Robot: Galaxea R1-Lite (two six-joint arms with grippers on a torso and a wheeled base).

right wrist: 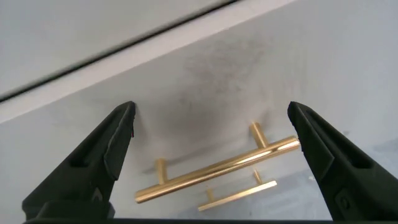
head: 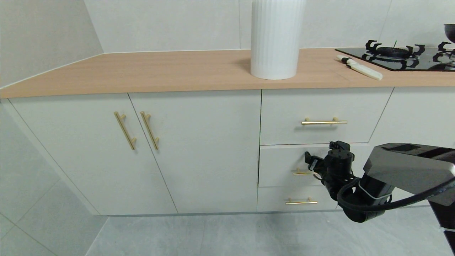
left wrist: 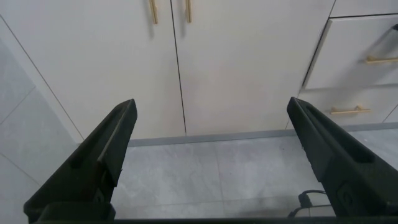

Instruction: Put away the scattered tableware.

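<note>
Ops: Right gripper (head: 310, 160) state?
Eng: Fingers spread, just off the middle drawer's brass bar handle (right wrist: 217, 174) (touching or not, can't tell), below the white ribbed vase (head: 275, 37).
Ops: Left gripper (left wrist: 211, 143)?
Eng: Spread too, low before the cabinet doors (left wrist: 249, 56). White-handled knife (head: 359, 67) lies on the wooden counter (head: 160, 71), right of the vase.

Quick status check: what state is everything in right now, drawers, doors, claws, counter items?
Doors: shut.
Top drawer: shut.
Middle drawer: slightly open, handle ungripped.
Bottom drawer: shut.
Knife: lying flat on counter.
Vase: upright.
Left claw: open, empty.
Right claw: open, at middle drawer handle.
</note>
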